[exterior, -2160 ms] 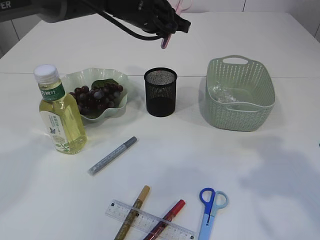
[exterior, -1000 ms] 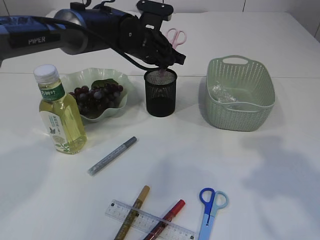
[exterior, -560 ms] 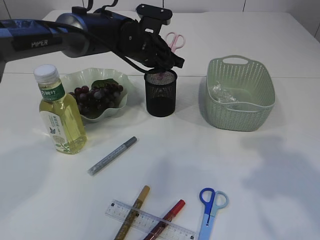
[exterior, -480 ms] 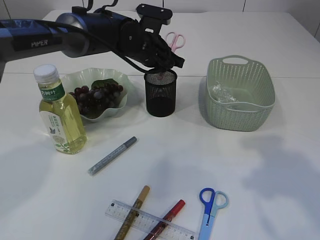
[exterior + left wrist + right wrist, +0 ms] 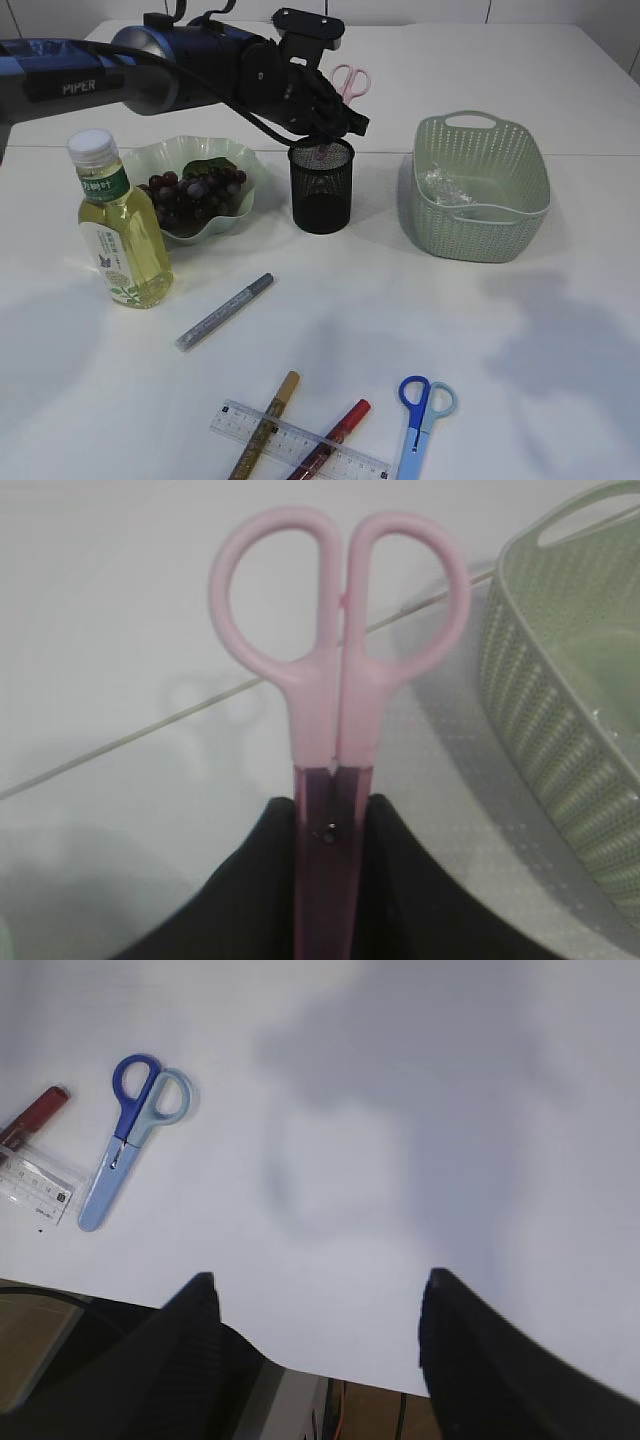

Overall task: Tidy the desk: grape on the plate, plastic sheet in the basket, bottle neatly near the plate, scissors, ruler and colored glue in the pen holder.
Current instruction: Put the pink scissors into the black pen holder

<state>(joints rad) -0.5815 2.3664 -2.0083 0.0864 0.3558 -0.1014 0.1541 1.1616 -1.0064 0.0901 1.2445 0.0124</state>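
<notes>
My left gripper [image 5: 326, 124] is shut on pink scissors [image 5: 350, 80], handles up, their blades reaching down into the black mesh pen holder [image 5: 321, 195]. The left wrist view shows the pink scissors [image 5: 340, 670] clamped between the jaws [image 5: 335, 845]. Grapes [image 5: 190, 195] lie on the green plate [image 5: 150, 155]. The bottle [image 5: 120, 235] stands left of the plate. The plastic sheet [image 5: 440, 185] lies in the green basket [image 5: 480, 240]. Blue scissors [image 5: 420, 415], a ruler [image 5: 300, 442] and silver [image 5: 225, 311], gold [image 5: 265, 425] and red [image 5: 330, 440] glue pens lie at the front. My right gripper [image 5: 315, 1290] is open and empty.
The right wrist view looks down on the table's front edge, with the blue scissors [image 5: 125, 1140], the ruler's end [image 5: 35, 1185] and the red pen's tip [image 5: 35, 1110] at its left. The basket [image 5: 570, 730] stands right of the pen holder.
My left gripper has come down with the pink scissors from high above the pen holder, so the blades now reach into it. Over the last half second it is nearly still.
</notes>
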